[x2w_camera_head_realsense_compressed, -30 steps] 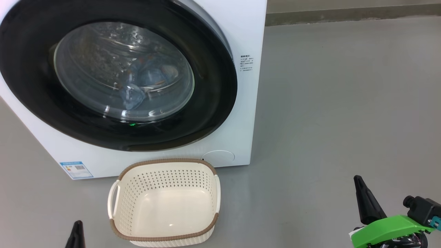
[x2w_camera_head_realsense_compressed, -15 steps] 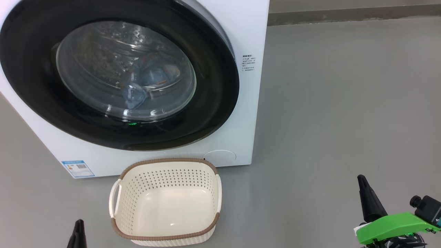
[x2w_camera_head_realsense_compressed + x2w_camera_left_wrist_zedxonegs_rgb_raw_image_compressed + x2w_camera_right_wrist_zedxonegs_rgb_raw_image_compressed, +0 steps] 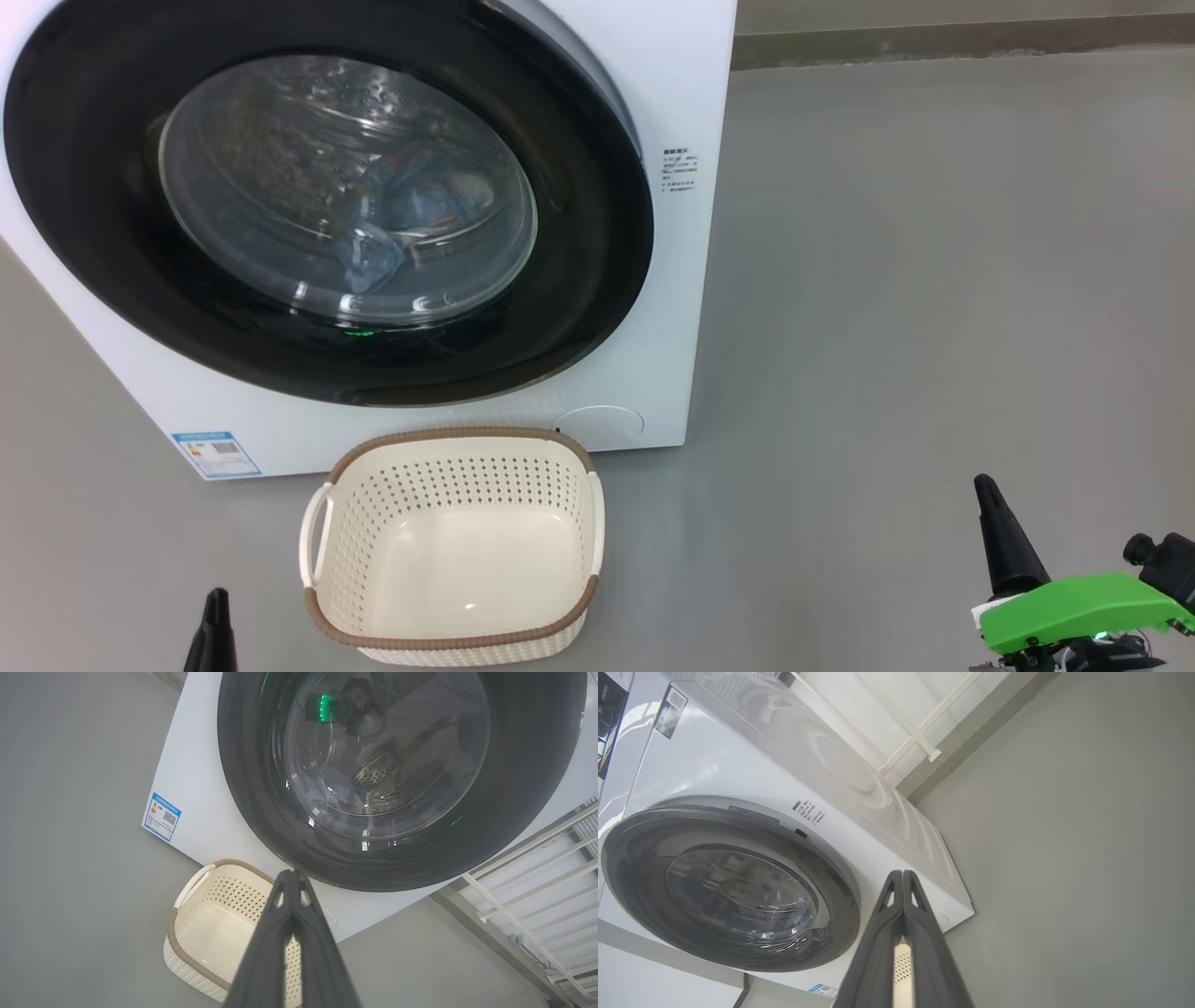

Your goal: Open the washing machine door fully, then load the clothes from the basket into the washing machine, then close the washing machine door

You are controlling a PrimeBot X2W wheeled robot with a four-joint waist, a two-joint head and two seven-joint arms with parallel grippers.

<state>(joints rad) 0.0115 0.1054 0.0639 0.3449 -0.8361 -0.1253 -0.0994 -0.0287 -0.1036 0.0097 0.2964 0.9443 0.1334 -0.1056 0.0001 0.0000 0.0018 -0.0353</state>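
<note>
Door status first: the washing machine door point(image 3: 588, 308) is sitting flush against the washing machine point(image 3: 681, 84) and looking fully closed. You are seeing the clothes point(image 3: 411, 210) lying behind its glass window point(image 3: 280, 140), low in the drum point(image 3: 373, 779), right of centre. The basket point(image 3: 457, 437) is standing on the floor point(image 3: 887, 327) just on the near side of the machine's front; I cannot tell whether it is touching. It is holding nothing. I am judging all three steps done, with nothing asking for another grab.

Left end effector point(image 3: 215, 607) is hanging at the near left, clenched with its fingers point(image 3: 280, 933) pressed together and gripping nothing. Right end effector point(image 3: 985, 490) is hanging at the near right over bare floor, well apart from the machine, also clenched and carrying nothing.

Handling notes, in case you are reopening:
- **Door:** it is looking stiff, glossy and slippery, so a grip on the black ring is likely sliding. I am guessing the hold is at the rim on its right side, never on the bulging glass.
- **Clothes:** they are reading as light, limp fabric, so you are pinching a raised fold, not scooping.
- **Basket:** it is looking light and stiff, so it is probably skidding if nudged.
</note>
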